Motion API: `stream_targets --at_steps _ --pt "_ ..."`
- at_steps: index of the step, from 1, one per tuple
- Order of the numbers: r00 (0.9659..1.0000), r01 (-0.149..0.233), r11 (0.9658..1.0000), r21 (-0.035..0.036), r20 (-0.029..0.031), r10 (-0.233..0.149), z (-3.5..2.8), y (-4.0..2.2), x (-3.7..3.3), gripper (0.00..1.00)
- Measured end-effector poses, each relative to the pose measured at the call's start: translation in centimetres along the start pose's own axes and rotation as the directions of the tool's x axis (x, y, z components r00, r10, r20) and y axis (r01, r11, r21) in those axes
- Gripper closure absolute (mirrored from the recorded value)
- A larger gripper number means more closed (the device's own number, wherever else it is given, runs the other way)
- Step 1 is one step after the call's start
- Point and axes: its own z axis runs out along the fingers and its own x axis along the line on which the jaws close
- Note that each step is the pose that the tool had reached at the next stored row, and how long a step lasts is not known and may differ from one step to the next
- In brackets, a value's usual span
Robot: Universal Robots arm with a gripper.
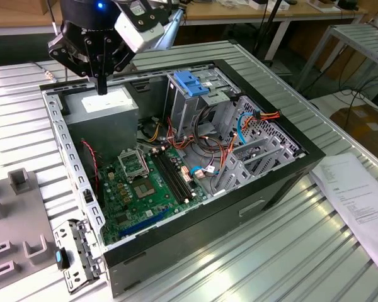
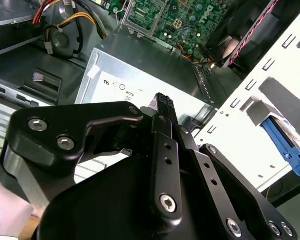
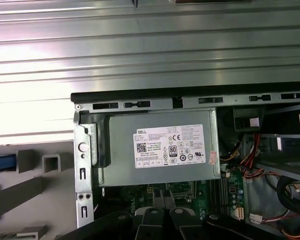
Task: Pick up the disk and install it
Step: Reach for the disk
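Exterior view: gripper clenched on nothing, hanging just above power supply at back corner of open PC case, w/ blue-topped drive cage and cables toward the exterior view's right. Second wrist view: fingers pressed together, blue rail of disk past slotted case wall, i.e. outside the case, not yet picked. First wrist view: disk by grey holder on the bench, prob. parked there for pickup, case wall standing between it and gripper.

psu in corner of case, mobo beside it, tool over psu
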Motion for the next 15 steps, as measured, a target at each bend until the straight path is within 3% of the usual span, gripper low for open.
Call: stream_targets --at_steps 6,15 --pt "1.0 0.0 1.0 0.0001 0.0 0.0 -0.02 -0.04 0.48 0.89" --pt "1.0 0.0 1.0 0.0 0.0 0.0 -0.02 -0.05 0.63 0.89"
